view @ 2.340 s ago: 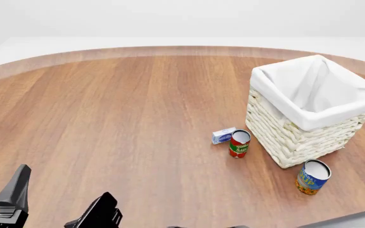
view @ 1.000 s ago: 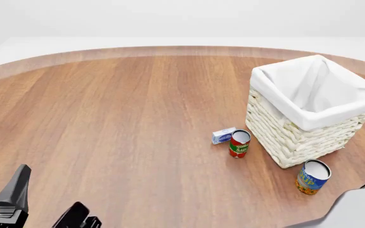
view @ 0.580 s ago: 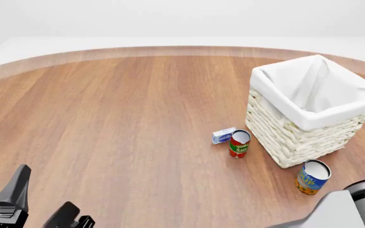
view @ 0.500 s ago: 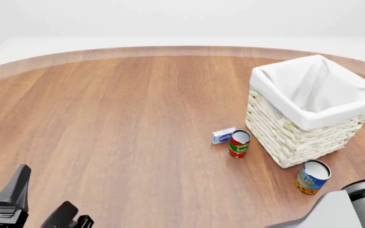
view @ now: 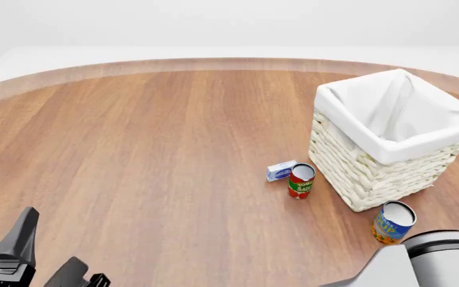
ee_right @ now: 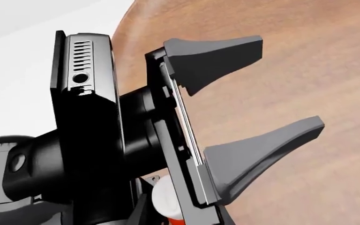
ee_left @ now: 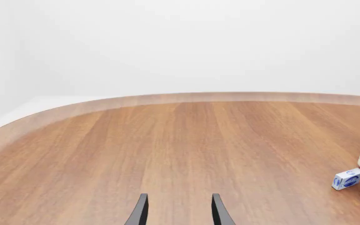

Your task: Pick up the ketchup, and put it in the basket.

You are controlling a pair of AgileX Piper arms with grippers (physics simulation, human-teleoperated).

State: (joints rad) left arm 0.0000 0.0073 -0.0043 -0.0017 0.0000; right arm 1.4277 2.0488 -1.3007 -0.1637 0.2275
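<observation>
Reaching in low at the near left, the black left pincer (ee_left: 178, 197) stands with its two dark fingers well apart and nothing between them, over the bare brown wooden bench (view: 150, 137). Right of the middle lies a small blue-and-white box (view: 281, 171), and just beside it stands a small red-and-green tomato sauce can (view: 300, 180), upright and close to the near wall of the large square cream-white woven wicker basket (view: 373, 173) with a white cloth liner folded over its rim. Near the basket's front corner stands a blue-and-yellow can (view: 391, 224), also upright. At the near right the grey right arm (view: 421, 266) comes in; its pincer's fingertips show in the right wrist view, standing apart. Of the red-orange ketchup bottle (ee_right: 167, 206), only a white and red sliver seems to peek out behind the left arm in the right wrist view; where it stands cannot be told.
</observation>
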